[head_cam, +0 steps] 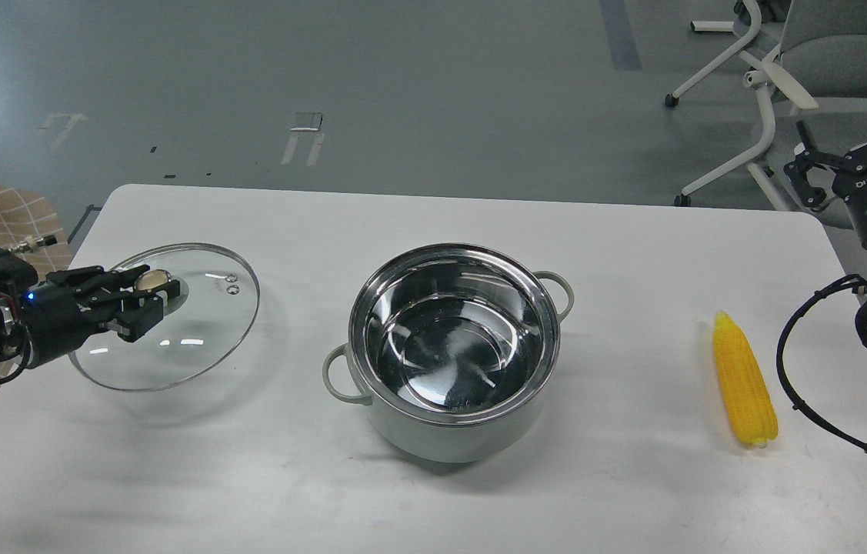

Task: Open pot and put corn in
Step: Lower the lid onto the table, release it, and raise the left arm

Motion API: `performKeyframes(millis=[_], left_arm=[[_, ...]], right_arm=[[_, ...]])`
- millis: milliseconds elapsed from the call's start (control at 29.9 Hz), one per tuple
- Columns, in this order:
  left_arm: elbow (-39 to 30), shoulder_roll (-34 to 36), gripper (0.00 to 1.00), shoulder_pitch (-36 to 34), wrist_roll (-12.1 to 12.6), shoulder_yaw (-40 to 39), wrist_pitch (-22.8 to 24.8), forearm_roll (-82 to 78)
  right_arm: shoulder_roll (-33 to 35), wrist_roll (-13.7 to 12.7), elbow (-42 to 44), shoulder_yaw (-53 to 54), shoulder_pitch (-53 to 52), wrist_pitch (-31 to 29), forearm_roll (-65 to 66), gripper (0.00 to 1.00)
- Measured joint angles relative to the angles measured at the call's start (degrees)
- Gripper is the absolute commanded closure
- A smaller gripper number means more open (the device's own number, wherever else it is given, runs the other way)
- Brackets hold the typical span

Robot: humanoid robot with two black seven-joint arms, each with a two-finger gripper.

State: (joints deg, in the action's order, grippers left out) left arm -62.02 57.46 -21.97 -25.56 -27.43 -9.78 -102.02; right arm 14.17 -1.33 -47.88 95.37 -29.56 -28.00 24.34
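Pot (455, 350) uncovered; left gripper (147, 296) clamps lid (171, 323) knob — half hidden; right gripper (848, 165) spread, partly cropped.

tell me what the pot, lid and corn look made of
Pot: mirror-shiny inside, likely steel; matte grey-green outside, perhaps enamel. Lid: clear glass, table visible through it, gold knob. Corn: glossy even yellow, probably plastic.

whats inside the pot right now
Nothing. The pot stands open and only its bare shiny steel base and reflections show; the near inner wall is hidden behind the rim. The corn lies on the table to its right.
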Motion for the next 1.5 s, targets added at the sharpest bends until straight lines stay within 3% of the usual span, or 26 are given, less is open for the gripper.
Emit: performKeyframes(millis=[535, 602, 635, 669, 802, 936, 1070, 1170, 1337, 1505], left_arm=[[1.6, -3.1, 0.67, 3.3, 0.0, 0.1, -2.0, 0.1], [1.6, -3.3, 0.54, 3.4, 0.0, 0.0, -2.1, 0.1], [1.6, -3.4, 0.40, 3.5, 0.0, 0.0, -2.1, 0.1], [1.6, -3.4, 0.37, 3.5, 0.0, 0.0, -2.1, 0.1], [1.6, -3.4, 0.35, 3.5, -0.1, 0.0, -2.1, 0.0], [1.6, -3.4, 0.24, 3.6, -0.2, -0.1, -2.0, 0.0], [1.6, -2.5, 0.19, 2.6, -0.4, -1.4, -2.0, 3.0], [1.6, -1.9, 0.16, 0.1, -0.4, -2.7, -2.0, 7.8], [2.1, -1.5, 0.15, -10.1, -0.4, -3.5, -1.6, 18.4], [7.5, -5.6, 0.08, -21.1, -0.3, -3.9, -1.0, 33.1]], right_arm=[[-0.7, 0.0, -0.5, 0.0, 0.2, 0.0, 0.0, 0.00], [-0.7, 0.0, -0.5, 0.0, 0.4, 0.0, 0.0, 0.00], [-0.7, 0.0, -0.5, 0.0, 0.6, 0.0, 0.0, 0.00], [-0.7, -0.1, -0.5, 0.0, 0.7, 0.0, 0.0, 0.00], [-0.7, -0.1, -0.5, 0.0, 1.1, 0.0, 0.0, 0.00], [-0.6, -0.1, -0.5, -0.2, 1.5, 0.0, 0.0, 0.00], [-0.2, -0.1, -0.7, -0.9, 1.6, 0.0, 0.3, 0.00], [1.0, -0.2, -1.5, -3.0, 1.6, 0.0, 1.4, 0.00], [8.7, -0.1, -6.6, -8.5, 2.3, 0.0, 7.4, 0.00], [15.8, -0.1, -11.6, -10.0, 5.0, 0.0, 16.7, 0.00]])
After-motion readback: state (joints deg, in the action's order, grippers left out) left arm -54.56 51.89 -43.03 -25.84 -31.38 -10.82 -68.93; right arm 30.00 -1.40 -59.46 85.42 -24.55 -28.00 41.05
